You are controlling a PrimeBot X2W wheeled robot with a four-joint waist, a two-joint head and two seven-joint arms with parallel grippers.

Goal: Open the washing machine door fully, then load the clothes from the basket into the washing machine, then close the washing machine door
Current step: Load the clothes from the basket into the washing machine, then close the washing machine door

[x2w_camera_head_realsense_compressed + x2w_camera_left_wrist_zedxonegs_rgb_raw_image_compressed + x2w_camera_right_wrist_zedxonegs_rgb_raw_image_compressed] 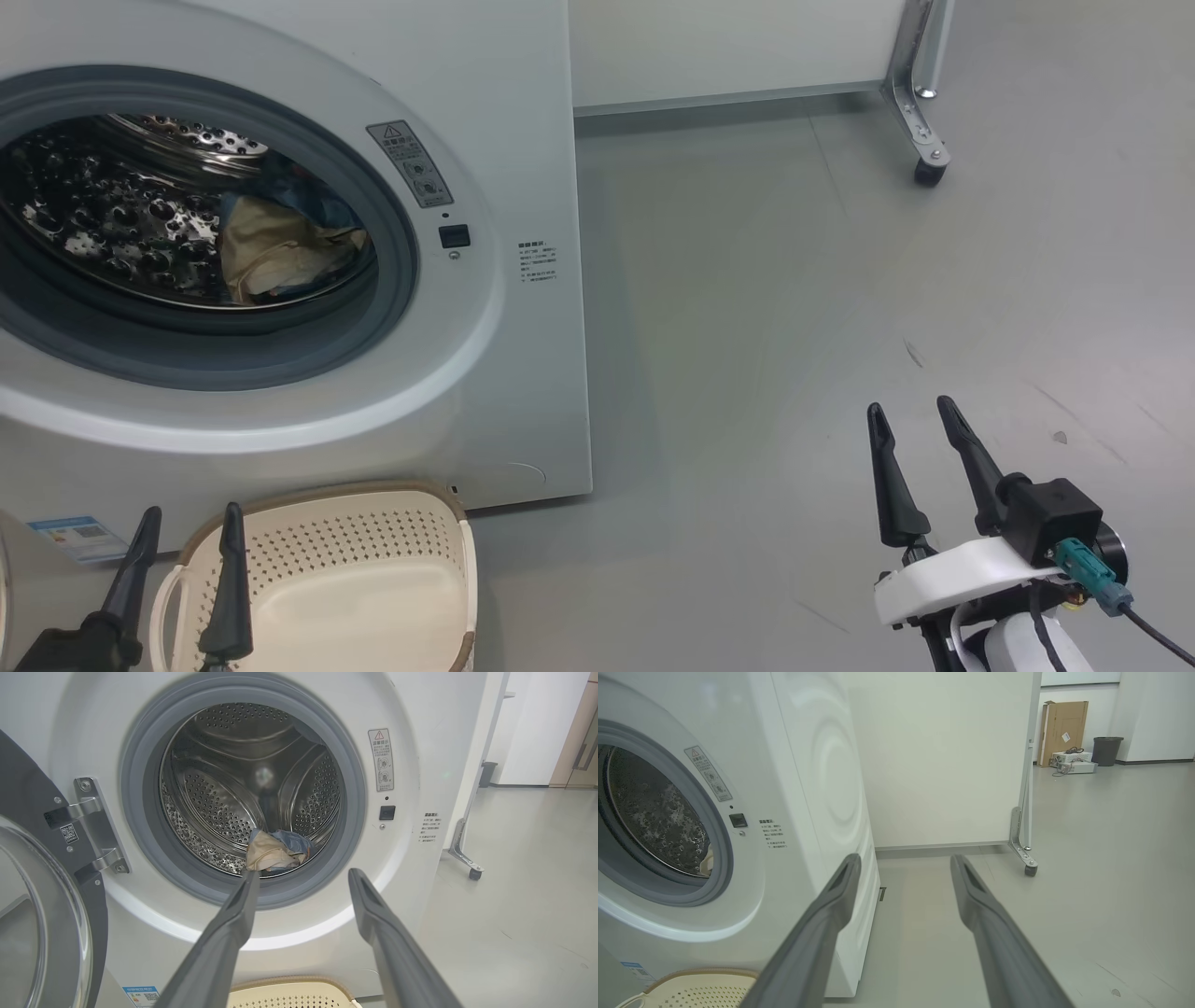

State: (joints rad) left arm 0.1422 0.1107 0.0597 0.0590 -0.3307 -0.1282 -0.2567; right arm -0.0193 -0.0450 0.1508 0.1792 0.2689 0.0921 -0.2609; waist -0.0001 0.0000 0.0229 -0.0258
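Two tools are in our sight, and both have their fingers spread wide with nothing between them. We see the left tool (191, 509) at the lower left of the head view, fingers pointing up in front of the basket (373, 560), without touching it as far as we can tell. The right tool (909, 403) hangs well off to the right over the grey floor (794, 327), apart from everything else.

We find the washing machine (523, 140) with its mouth uncovered. The door (42, 905) stands swung out on the left of the left wrist view, held by its metal hinge (93, 826), with the glass bowl facing that camera. We cannot tell whether it is swung out as far as it goes.

We see the clothes (275, 851) lying at the bottom of the perforated steel drum (224, 788), just behind the grey gasket (392, 280): a cream fold on top, blue fabric behind it.

The basket sits on the floor, close against the foot of the machine, below the opening. What we see of its inside is bare cream plastic. A blue label (75, 537) shows on the machine's lower front, just left of the basket.

Beyond the machine's right side we see a white partition (948, 756) on a caster (929, 173).
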